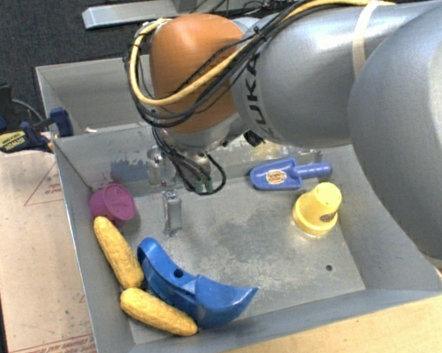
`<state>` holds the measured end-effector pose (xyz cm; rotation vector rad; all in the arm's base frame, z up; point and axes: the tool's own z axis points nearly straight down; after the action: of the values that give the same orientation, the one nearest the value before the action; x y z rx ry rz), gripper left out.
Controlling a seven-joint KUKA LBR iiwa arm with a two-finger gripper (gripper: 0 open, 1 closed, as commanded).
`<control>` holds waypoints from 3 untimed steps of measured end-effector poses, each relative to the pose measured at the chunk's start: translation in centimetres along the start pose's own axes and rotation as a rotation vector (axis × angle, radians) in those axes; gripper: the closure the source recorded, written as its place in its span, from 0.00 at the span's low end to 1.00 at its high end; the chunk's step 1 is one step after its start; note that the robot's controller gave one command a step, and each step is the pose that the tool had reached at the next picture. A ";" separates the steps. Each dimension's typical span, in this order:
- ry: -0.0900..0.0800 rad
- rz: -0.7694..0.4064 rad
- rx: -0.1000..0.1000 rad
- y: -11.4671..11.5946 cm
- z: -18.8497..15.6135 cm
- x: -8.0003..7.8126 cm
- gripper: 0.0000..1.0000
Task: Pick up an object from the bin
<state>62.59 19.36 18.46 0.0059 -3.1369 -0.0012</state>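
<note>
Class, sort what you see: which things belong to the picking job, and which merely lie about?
Job: gripper; grey bin; pink cup, nearest the gripper.
Lying about: yellow corn cob by the left wall; second corn cob at front; blue curved scoop; small blue handled toy; yellow cup.

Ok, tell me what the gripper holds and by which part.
Nothing is held: the gripper hangs over bare bin floor, just right of the pink cup, apart from it.

Grey arm extends from right; orange-capped wrist bent down; gripper points downward.
</note>
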 end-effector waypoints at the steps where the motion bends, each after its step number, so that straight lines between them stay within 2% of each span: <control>1: -0.006 0.004 -0.001 -0.1 -0.5 -0.1 0.00; 2: -0.004 0.037 -0.002 1.9 9.7 4.7 0.00; 3: -0.004 0.362 -0.001 3.4 8.0 7.1 0.00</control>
<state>55.44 22.76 10.46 -0.5599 -3.0905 -0.0017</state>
